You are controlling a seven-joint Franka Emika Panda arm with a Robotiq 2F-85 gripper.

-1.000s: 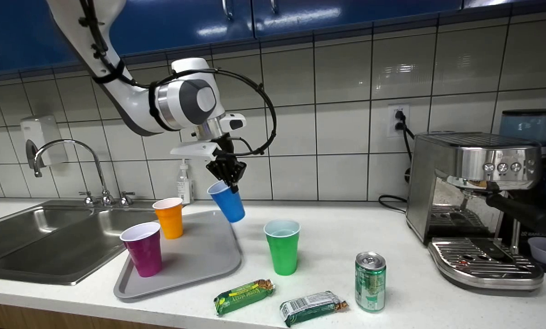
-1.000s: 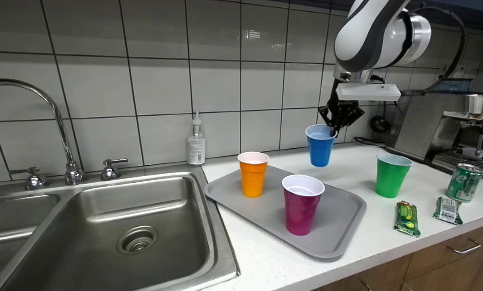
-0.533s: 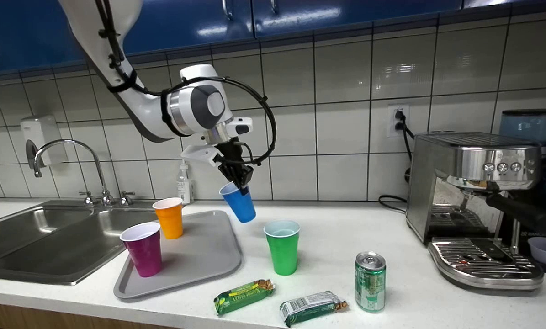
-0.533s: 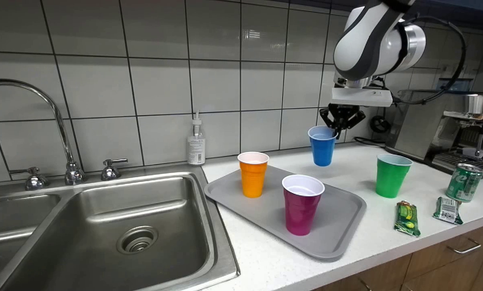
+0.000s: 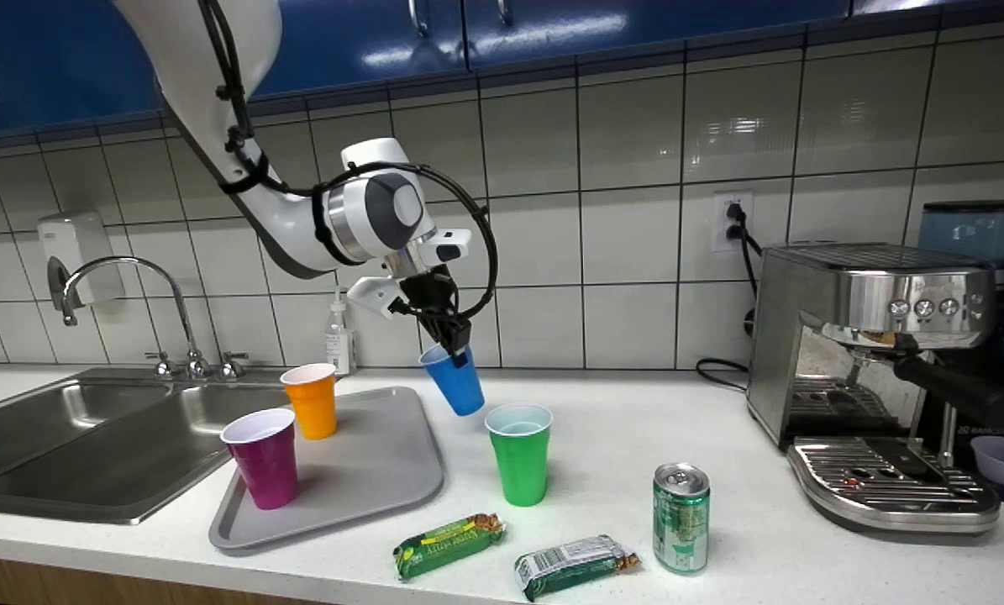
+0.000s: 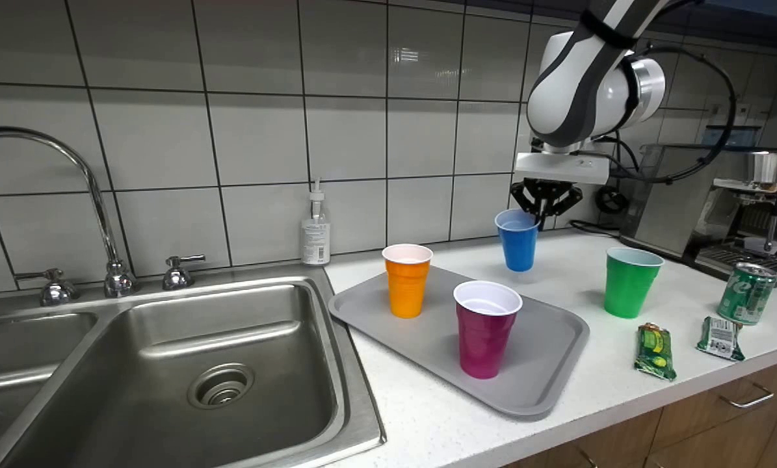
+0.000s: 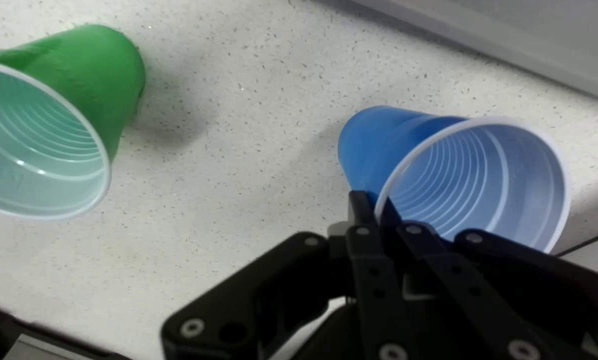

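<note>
1. Blue cup (image 7: 459,172) tilts below the gripper (image 7: 375,202), jaws nearly together, pinching its rim.
2. Both have moved away from the tray (image 5: 367,458), nearer the green cup (image 5: 522,462), and lower; carrying seems under way.

Worktop (image 5: 604,466) bright to front edge, upper tiles (image 5: 629,134) dimmer, glare streaks on cabinets (image 5: 657,23), soft shadows by blue cup (image 7: 446,167) and green cup (image 7: 56,125), wide-angle slant in both exterior views, wrist view soft
</note>
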